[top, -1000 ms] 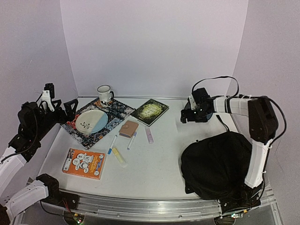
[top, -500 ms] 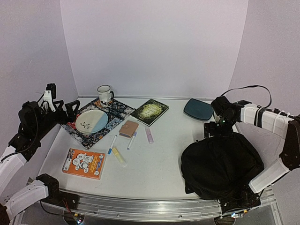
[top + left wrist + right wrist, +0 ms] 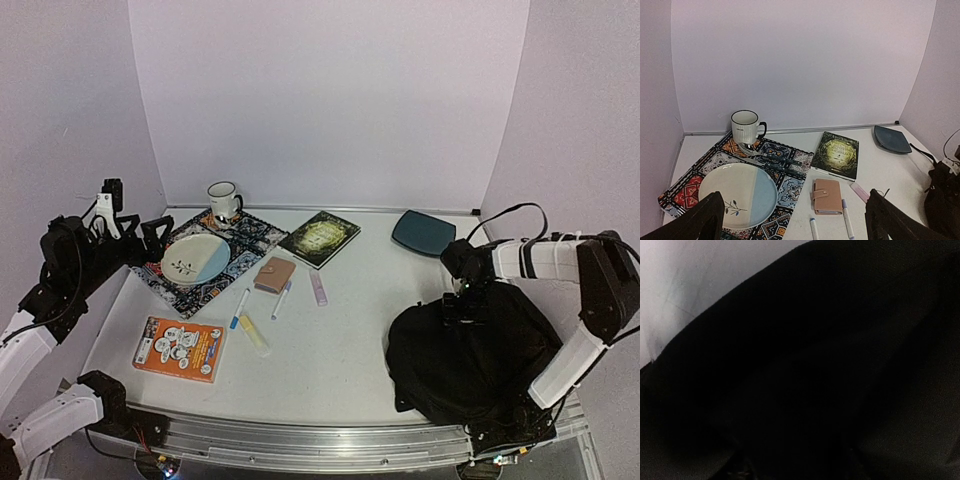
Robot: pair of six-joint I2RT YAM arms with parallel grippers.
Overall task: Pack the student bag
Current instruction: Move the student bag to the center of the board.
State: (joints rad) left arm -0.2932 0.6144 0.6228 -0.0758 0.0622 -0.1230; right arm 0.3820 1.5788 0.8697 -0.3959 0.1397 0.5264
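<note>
Beneath the just-lowered right gripper (image 3: 466, 305), the backpack (image 3: 480, 360) is being met for opening, its grip impossible to tell; the left gripper (image 3: 135, 235) is held wide.

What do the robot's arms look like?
The left arm and right arm have white shells and chunky black joints. The left claw has two black tapered fingers; the right claw is black. A thin black cable loops over the right arm.

student bag (image 3: 470, 360) — matt black cloth; plate (image 3: 195, 259) — glossy glazed ceramic
</note>
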